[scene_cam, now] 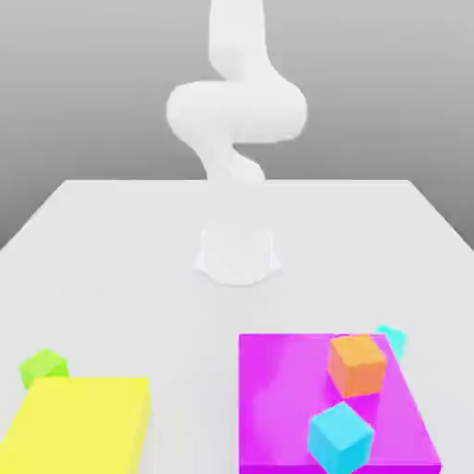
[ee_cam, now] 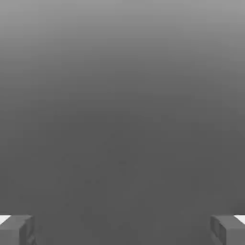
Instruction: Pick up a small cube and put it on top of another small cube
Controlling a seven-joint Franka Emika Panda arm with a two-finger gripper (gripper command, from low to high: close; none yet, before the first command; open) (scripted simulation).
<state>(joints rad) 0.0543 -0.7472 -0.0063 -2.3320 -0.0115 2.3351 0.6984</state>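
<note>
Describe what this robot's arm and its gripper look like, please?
The smooth white arm is plain, rounded and bulging at its joints, rising from a round white base. No cables or markings show. In the hand view, the gripper has two blocky dark-grey fingers with white edges.

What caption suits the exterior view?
White arm on a table; orange cube on magenta block, tiny turquoise cube beside.

This is a bare simulated test scene, not a lived-in room. A plain white table [scene_cam: 111, 250] stands against a featureless grey backdrop, carrying a white robot arm [scene_cam: 236, 111], flat magenta [scene_cam: 278, 398] and yellow [scene_cam: 83, 421] slabs, and flat-coloured cubes.
</note>
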